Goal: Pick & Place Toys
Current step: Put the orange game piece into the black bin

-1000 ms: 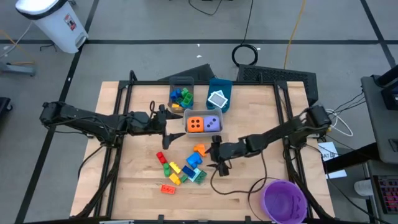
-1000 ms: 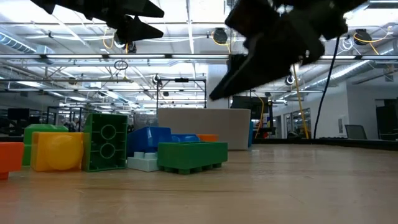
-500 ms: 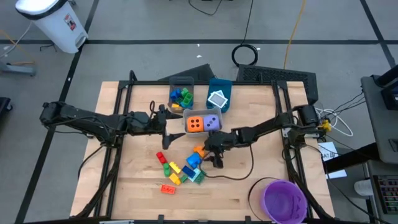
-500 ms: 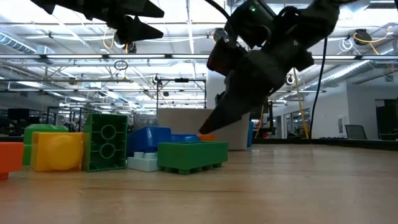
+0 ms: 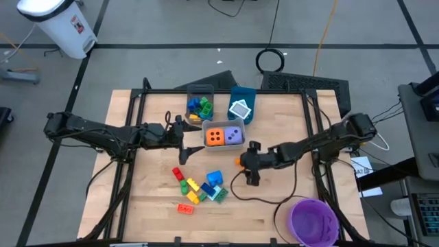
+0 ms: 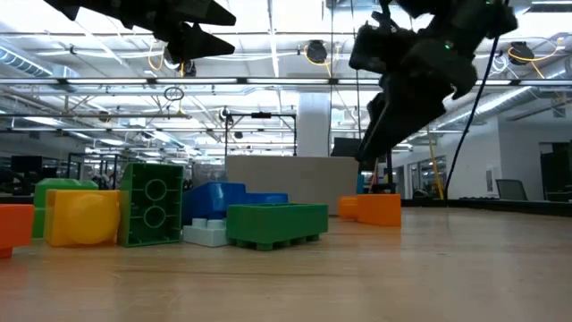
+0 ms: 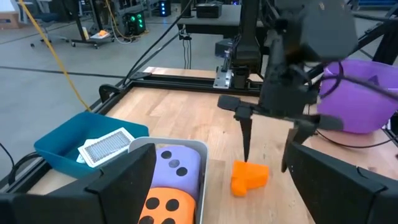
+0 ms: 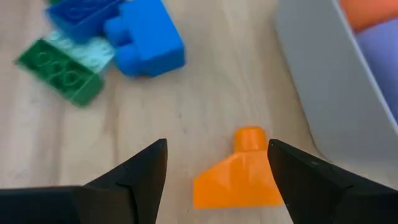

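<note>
Right wrist view shows right end effector (image 8: 216, 163) fingers apart, straddling orange brick (image 8: 239, 176).

No readable text anywhere I look. The white bin (image 5: 58, 24) on the floor beyond my worktop carries a red-and-dark label (image 5: 77, 27), too small to read. The white-teal tile (image 7: 107, 145) in the blue bin (image 7: 59, 154) shows only a fine pattern, no letters. The dice (image 7: 173, 167) carry dots, no numerals.
</note>
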Available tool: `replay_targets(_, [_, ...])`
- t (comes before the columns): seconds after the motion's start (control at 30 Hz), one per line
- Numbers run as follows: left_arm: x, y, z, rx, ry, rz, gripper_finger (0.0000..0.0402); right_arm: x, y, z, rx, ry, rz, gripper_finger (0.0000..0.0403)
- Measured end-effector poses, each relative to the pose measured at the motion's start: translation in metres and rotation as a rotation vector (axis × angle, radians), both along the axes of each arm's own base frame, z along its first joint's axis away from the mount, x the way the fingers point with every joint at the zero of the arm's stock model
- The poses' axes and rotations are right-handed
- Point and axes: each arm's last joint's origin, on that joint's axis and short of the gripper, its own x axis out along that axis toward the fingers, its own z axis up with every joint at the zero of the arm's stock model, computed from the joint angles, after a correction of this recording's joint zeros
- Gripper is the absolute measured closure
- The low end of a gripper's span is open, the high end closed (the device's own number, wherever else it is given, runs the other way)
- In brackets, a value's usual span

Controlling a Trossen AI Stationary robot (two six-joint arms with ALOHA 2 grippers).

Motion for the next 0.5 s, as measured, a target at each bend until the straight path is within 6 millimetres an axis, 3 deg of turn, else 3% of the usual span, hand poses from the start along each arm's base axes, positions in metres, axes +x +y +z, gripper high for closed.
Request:
replay_targets(0.27, [0.0, 0.0, 0.0, 0.0, -0.001, 0.0, 0.0041, 0.0, 0.001, -0.024, -0.033, 0.077, -0.125, 0.0126])
replay_targets(0.5, [0.0, 0.0, 0.0, 0.0, -0.003, 0.0, 0.0041, 0.009, -0.018, -0.04, -0.031, 0.117, -0.192, 0.008])
